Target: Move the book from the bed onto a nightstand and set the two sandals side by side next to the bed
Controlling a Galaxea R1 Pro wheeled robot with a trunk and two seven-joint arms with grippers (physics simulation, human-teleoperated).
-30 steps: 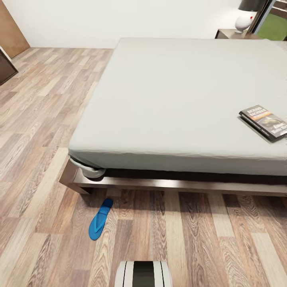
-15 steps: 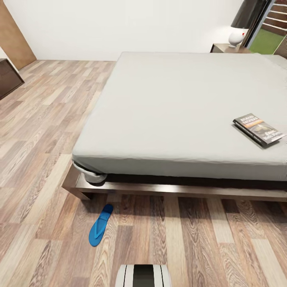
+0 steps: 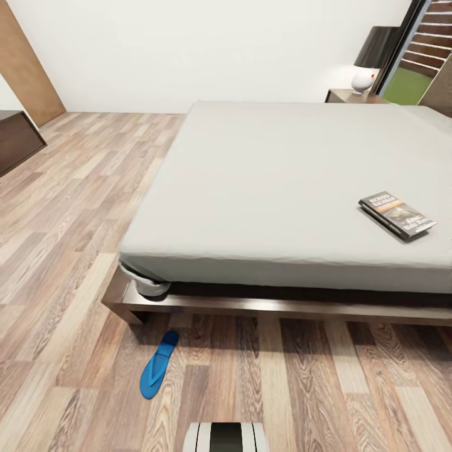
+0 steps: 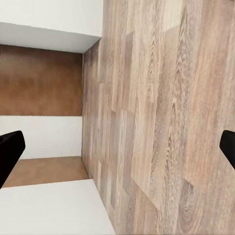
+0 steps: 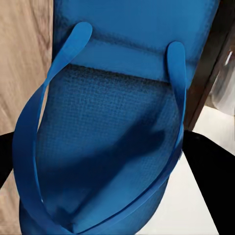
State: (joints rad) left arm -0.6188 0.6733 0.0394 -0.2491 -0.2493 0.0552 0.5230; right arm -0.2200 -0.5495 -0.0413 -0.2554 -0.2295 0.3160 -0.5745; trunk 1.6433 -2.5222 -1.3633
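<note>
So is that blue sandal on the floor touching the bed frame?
Apart. In the head view, the blue sandal lies flat on the wood floor, with a strip of bare planks between its near tip and the dark bed frame.

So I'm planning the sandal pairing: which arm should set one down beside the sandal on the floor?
The right. Its wrist view shows a blue sandal pressed close between its fingers, apparently already held. The left gripper is open over bare floor. The other sandal lies near the bed.

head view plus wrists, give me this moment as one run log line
book: on bed | sandal: floor by bed corner | second sandal: close before right wrist camera | left gripper: open, empty
</note>
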